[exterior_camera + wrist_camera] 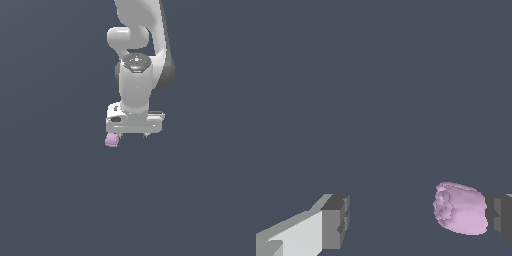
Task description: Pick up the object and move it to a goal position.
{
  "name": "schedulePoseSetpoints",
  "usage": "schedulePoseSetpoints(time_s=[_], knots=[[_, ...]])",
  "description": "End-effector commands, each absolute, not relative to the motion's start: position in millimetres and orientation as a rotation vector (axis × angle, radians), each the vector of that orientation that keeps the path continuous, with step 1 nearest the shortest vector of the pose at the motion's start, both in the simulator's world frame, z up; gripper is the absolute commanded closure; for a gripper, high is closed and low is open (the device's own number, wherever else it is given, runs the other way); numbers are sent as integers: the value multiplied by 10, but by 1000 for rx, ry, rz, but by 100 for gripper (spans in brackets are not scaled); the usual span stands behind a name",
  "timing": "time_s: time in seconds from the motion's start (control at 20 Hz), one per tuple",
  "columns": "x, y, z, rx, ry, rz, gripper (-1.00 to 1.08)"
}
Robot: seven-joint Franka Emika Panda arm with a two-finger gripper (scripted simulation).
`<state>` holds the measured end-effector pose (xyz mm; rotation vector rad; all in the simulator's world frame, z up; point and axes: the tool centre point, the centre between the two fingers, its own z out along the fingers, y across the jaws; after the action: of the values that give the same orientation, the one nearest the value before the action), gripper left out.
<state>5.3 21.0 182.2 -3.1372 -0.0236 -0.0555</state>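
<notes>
The object (112, 140) is not the biggest thing you see, so take the scene by size. A plain dark grey-blue surface (55, 200) fills both views. Over it hangs the white arm (136, 75), pointing straight down. At its end sits your pincer (131, 135), its jaws spread wide. In the wrist view one fingertip (336, 221) stands well apart from the other fingertip (499, 217), with bare surface between them. Smallest of all is the pale pink-lilac lump: in the exterior view it sits just under the pincer's end towards the exterior view's left. The object (461, 208) lies outside the gap, just past one pad and far from the other.
</notes>
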Motion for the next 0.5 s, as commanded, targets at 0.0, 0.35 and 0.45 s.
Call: schedulePoseSetpoints(time_s=[0.0, 0.35, 0.45], knots=[[53, 210, 1822, -3137, -24, -55, -92], [95, 83, 1928, -3145, -50, -97, -92], [106, 55, 1957, -3147, -58, -107, -92]])
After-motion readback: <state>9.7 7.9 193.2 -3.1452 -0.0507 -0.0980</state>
